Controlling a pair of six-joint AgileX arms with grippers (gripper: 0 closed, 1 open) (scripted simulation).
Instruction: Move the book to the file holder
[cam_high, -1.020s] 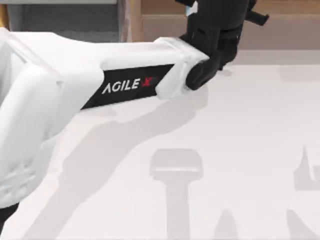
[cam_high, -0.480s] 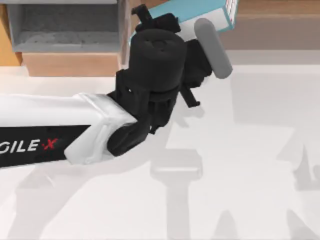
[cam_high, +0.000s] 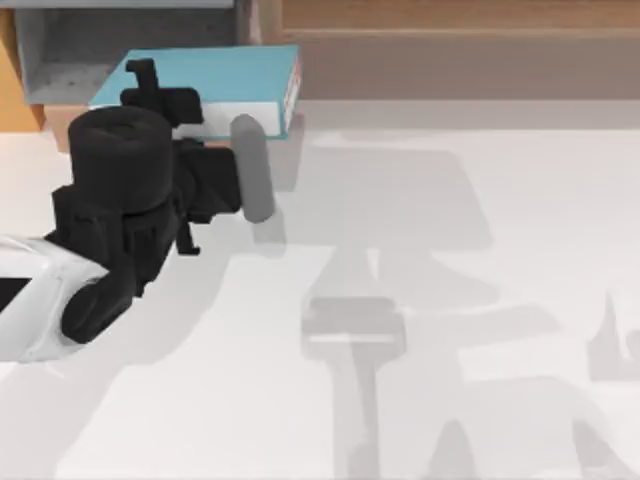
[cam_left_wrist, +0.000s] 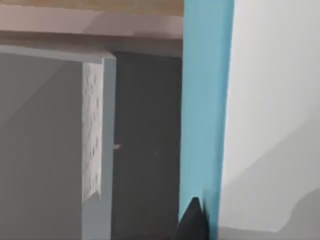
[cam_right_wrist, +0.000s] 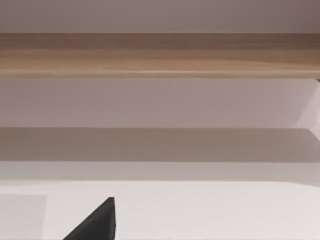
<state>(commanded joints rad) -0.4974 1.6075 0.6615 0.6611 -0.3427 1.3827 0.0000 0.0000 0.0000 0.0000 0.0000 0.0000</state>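
Observation:
The book (cam_high: 215, 78), teal-blue with white page edges and a red mark on its spine, hangs at the back left of the table, overlapping the front right corner of the file holder (cam_high: 60, 55). My left gripper (cam_high: 165, 100) is shut on the book's near edge. In the left wrist view the book (cam_left_wrist: 206, 110) stands as a blue strip rising from the gripper (cam_left_wrist: 194, 224), beside the file holder's speckled grey wall (cam_left_wrist: 93, 135). A dark part of my right gripper (cam_right_wrist: 96, 224) shows above the table.
A long brown wooden shelf (cam_high: 450, 40) runs along the back right, also facing the right wrist camera (cam_right_wrist: 160, 55). White tabletop (cam_high: 430, 250) stretches across the middle and right, crossed by arm shadows.
My left arm has swung left along the back of the table, carrying the book from in front of the shelf to the file holder's corner.

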